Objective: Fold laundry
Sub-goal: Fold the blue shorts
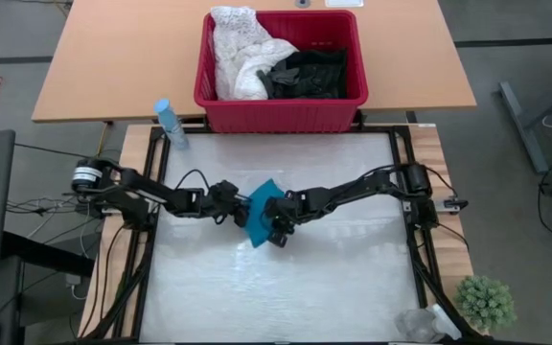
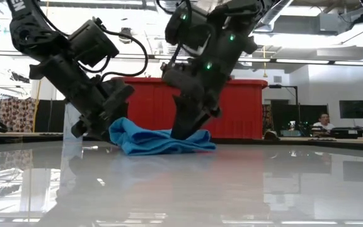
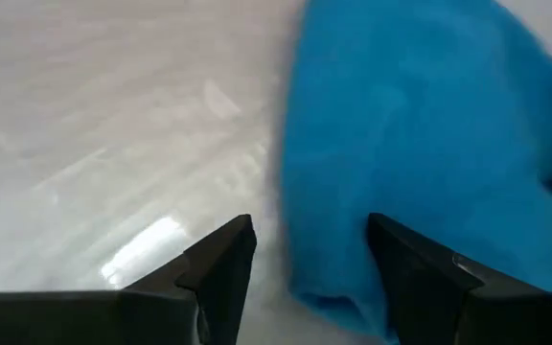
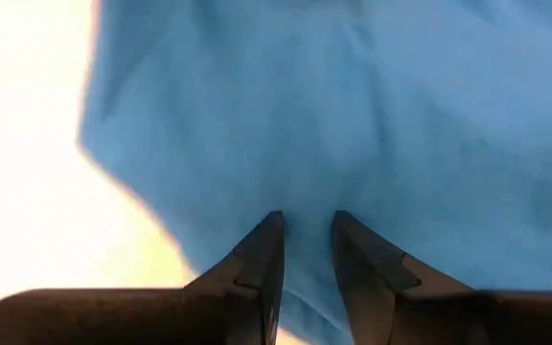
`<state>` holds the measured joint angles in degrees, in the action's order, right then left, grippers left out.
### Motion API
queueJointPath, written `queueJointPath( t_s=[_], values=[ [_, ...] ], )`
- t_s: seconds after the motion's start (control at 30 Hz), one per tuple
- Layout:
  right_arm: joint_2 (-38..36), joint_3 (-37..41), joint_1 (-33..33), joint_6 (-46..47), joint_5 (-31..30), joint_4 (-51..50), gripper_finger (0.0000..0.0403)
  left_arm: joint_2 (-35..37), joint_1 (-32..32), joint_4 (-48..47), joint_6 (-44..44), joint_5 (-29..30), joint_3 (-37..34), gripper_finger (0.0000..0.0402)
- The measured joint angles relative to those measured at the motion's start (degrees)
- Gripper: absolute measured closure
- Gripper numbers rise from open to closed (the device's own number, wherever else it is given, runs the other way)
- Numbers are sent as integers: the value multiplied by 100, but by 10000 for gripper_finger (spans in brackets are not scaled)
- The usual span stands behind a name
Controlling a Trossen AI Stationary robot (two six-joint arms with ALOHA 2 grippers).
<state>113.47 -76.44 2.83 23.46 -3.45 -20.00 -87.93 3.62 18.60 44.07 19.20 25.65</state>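
White table [image 1: 333, 287] carries a teal garment [image 1: 260, 213] at its middle. Left gripper [image 3: 310, 251] sits at the cloth's edge, fingers apart. Right gripper [image 4: 307, 235] presses down onto the cloth, fingers narrowly parted.

Left pincer [image 3: 310, 264] low, fingers apart; right pincer [image 4: 307, 251] low, fingers narrowly parted.

Both arms [image 1: 161, 196] matte black, boxy link housings. Black cables loop loose off the left arm [image 2: 128, 53]. Right arm [image 2: 207, 50] shows small green LEDs. White lettering on the left arm's upper link, partly cut off. Left base has a silver-ringed round motor cap [image 1: 86, 177]. End effector fingers [image 3: 223, 264] dark, wedge-shaped.
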Motion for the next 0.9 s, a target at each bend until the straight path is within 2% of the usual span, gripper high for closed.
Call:
queueJointPath(
  t_s=[0.3,0.53,0.77,0.9],
  values=[
    [-1294,-5,-74,-328,78,-408,285,555,448,-31,-70,-213,-7,203],
    [-2014,-11,-190,-448,11,-1597,285,1038,827,5,-249,-286,-4,203],
    [-2442,-11,-164,-633,-46,-2715,274,1085,1243,42,-833,-1319,-4,181],
    [-2713,-11,-166,-701,-52,-3681,246,1083,1344,-138,-1361,-1486,220,157]
  ],
)
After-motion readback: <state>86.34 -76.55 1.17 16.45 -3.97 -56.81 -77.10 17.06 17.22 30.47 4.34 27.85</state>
